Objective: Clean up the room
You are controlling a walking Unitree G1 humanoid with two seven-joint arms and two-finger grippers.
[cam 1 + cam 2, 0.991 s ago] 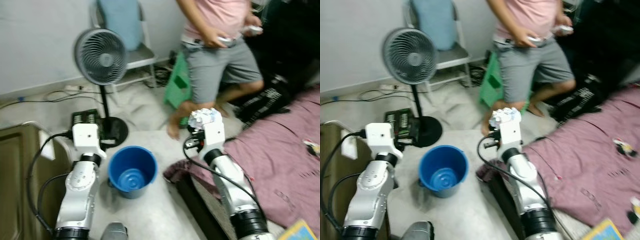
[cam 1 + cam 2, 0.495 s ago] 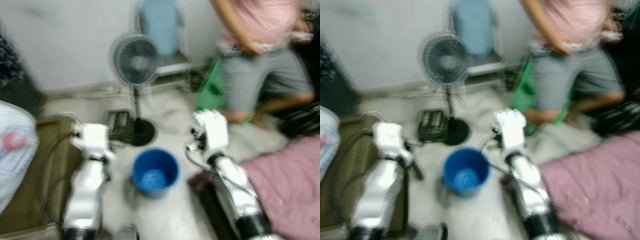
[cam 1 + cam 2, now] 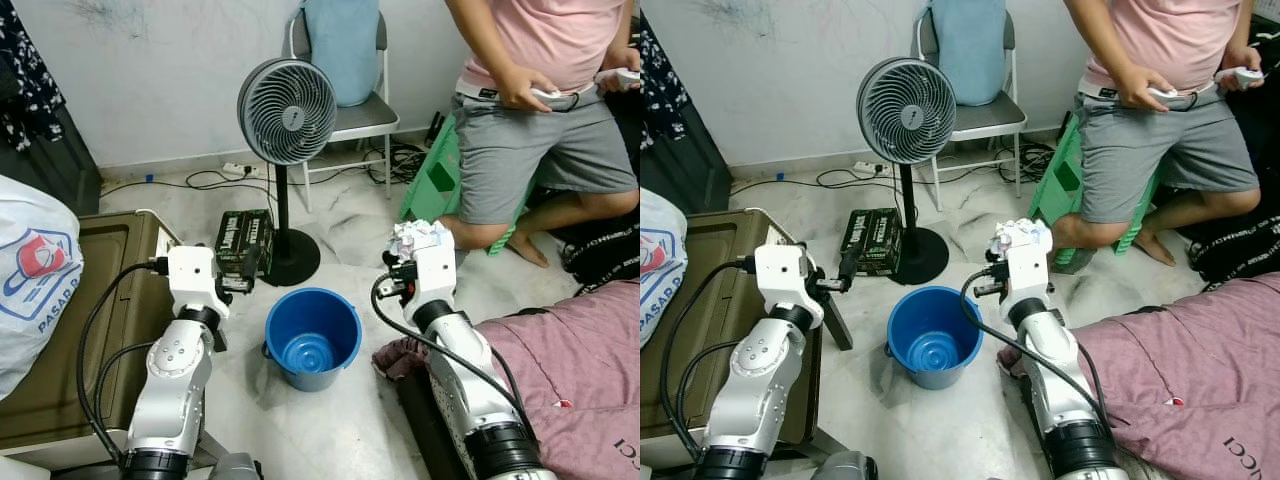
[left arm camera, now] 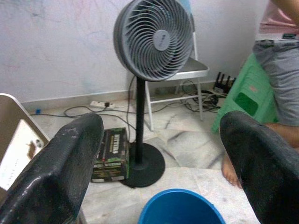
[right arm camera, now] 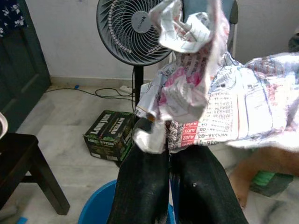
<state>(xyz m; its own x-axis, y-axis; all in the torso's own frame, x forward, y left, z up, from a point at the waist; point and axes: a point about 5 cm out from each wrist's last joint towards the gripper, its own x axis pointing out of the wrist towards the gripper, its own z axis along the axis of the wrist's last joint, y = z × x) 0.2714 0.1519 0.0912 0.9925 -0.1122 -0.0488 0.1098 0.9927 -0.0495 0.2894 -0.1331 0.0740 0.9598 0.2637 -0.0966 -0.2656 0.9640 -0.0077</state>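
Observation:
A blue bucket (image 3: pixel 312 338) stands open on the marble floor between my two arms. My right gripper (image 5: pixel 172 154) is shut on a crumpled wad of newspaper (image 3: pixel 418 238), held up to the right of the bucket and a little above its rim. The newspaper (image 5: pixel 196 93) hangs over the fingertips. On the bucket's left, my left gripper (image 4: pixel 161 123) is open with nothing between its fingers (image 4: pixel 70 158), level with the bucket's far rim (image 4: pixel 180 193).
Behind the bucket are a standing fan (image 3: pixel 287 110), a dark carton (image 3: pixel 243 240) and a folding chair (image 3: pixel 345 110). A person (image 3: pixel 540 110) stands at the back right by a green stool (image 3: pixel 430 180). A brown chest (image 3: pixel 70 330) with a white bag (image 3: pixel 30 280) lies left, purple bedding (image 3: pixel 570 370) right.
The whole view has swung and steadied after blurring, so the camera moved. The bucket now sits more centrally between the arms. The right gripper still holds the newspaper.

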